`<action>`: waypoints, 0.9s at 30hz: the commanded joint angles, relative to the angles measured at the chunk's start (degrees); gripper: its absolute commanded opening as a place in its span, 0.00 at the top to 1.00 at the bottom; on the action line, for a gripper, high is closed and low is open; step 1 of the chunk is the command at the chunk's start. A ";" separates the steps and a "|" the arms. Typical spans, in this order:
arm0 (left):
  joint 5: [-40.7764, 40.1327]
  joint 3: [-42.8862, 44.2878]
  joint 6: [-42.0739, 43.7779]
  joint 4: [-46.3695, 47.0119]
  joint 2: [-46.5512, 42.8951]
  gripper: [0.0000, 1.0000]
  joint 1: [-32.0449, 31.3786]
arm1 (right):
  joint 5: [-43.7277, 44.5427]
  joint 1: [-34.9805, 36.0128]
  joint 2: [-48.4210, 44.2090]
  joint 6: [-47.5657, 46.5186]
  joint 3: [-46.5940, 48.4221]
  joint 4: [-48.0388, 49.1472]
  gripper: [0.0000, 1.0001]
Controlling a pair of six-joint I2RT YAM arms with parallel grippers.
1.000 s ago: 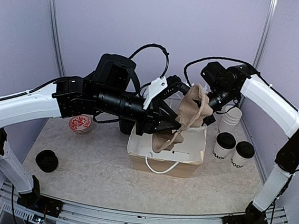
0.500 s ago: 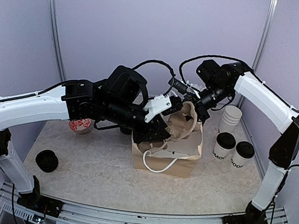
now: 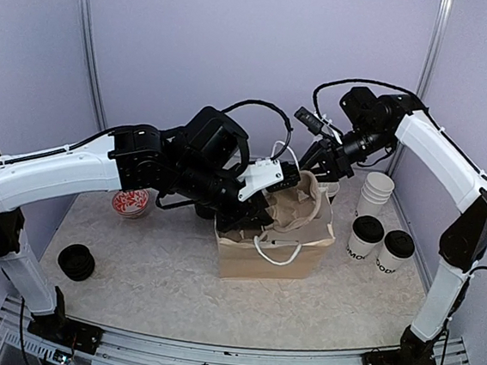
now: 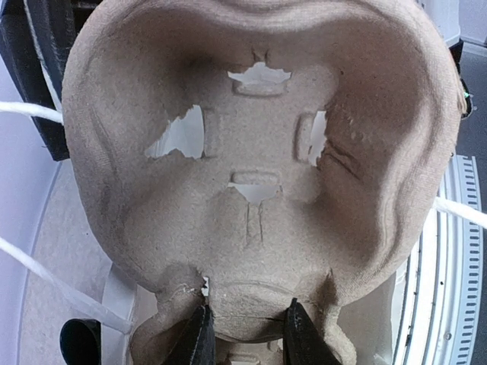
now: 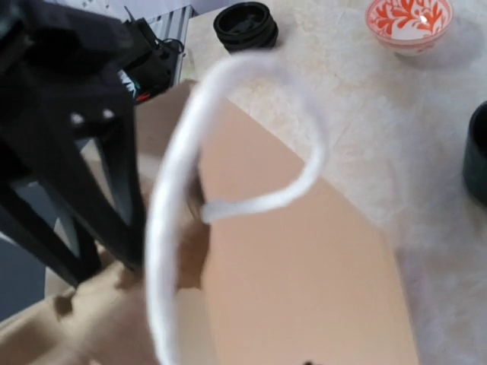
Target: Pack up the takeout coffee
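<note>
- Brown paper bag [image 3: 266, 258] stands open mid-worktop [image 3: 156, 286], a grey-brown pulp carrier [image 4: 251, 190] sticking up out of its mouth, tilted and crumpled.
- White rope handle [image 5: 175, 228] of the bag loops up right in front of the right wrist camera and blocks much of that view.
- Two takeout coffee cups [image 3: 365, 239] [image 3: 395, 251], black-lidded, stand side by side on the worktop to the right of the bag, apart from it and outside it.
- A stack of lidless cups [image 3: 375, 193] stands just behind them.
- On the left: a red-patterned bowl [image 3: 130, 202] behind the left arm, and a pile of black lids [image 3: 75, 261] near the front edge.
- The left arm stretches low across from the left, wrist over the bag mouth. The left claw [image 4: 247, 338] is nearly closed, its fingers [image 4: 199, 342] pinching the carrier's narrow middle.
- The right arm arches over from the right, elbow high, with the right claw [image 3: 317, 155] at the bag's rear edge by the handle. Its jaws are partly open; I cannot tell whether it grips anything.
</note>
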 commanded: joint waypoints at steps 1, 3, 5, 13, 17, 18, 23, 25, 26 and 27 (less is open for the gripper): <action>-3.60 6.25 1.64 -4.65 3.83 0.75 -0.24 | -3.45 -2.59 -0.95 -0.84 3.86 -1.67 0.61; -4.80 8.50 1.22 -6.82 5.79 0.76 -0.17 | -3.99 -4.52 -1.69 -1.01 4.68 -1.60 0.56; -5.37 10.39 0.86 -8.83 7.21 0.76 -0.16 | -4.36 -6.70 -2.03 -0.41 4.92 -0.74 0.53; -7.75 13.24 0.53 -12.78 9.09 0.75 -1.21 | 4.91 -9.72 -2.09 9.72 -4.20 14.22 0.53; -7.80 14.77 -0.17 -15.17 9.54 0.75 -1.23 | 9.57 -9.63 -0.75 12.66 -7.63 20.20 0.54; -7.92 15.14 -0.46 -15.72 9.81 0.75 -1.17 | 9.66 -9.62 -0.29 13.30 -8.20 21.13 0.54; -9.67 15.91 -1.83 -17.67 10.81 0.75 -1.12 | 9.37 -8.01 2.28 14.29 -11.28 23.50 0.54; -9.73 16.18 -2.33 -18.62 11.15 0.75 -1.14 | 10.07 -6.47 2.83 13.58 -12.80 23.51 0.55; -9.60 16.36 -2.73 -19.11 11.25 0.75 -1.18 | 10.50 -5.62 2.92 13.13 -13.57 23.57 0.55; -9.42 16.33 -3.23 -19.50 11.28 0.75 -1.16 | 10.93 -4.79 2.94 12.83 -14.42 23.75 0.56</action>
